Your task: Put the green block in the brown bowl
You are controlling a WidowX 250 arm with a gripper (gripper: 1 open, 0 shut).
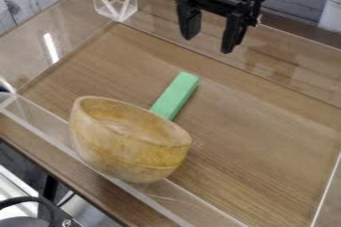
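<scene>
Camera view: your gripper [209,42] is at the top of the frame, right of centre, dark-bodied and pointing down, two fingers spread wide with a gap between them, so it's open and has nothing in its grip. Can't tell its height over the wooden tabletop [260,112] from this angle. Your green block [174,96] lies flat on the wood near mid-frame, below and a bit left of the gripper in the picture, well apart from the fingers. It runs on a slant, far end up and to the right, near end down and to the left, right by the bowl's upper edge. Can't tell if block and bowl touch; either way the block is outside, on the table. Your brown bowl [130,141] is lower left of centre, light wood with grain showing, thick wall, much bigger than the block. Can't tell for sure if it sits level. Clear edging [190,209] runs along the near side of the tabletop. Black cables [30,203] bunch up in the bottom left corner, off the wood. White angular piece [116,4] stands by the far left part of the table, and there's a pale object [333,14] cut off by the right border, up high
</scene>
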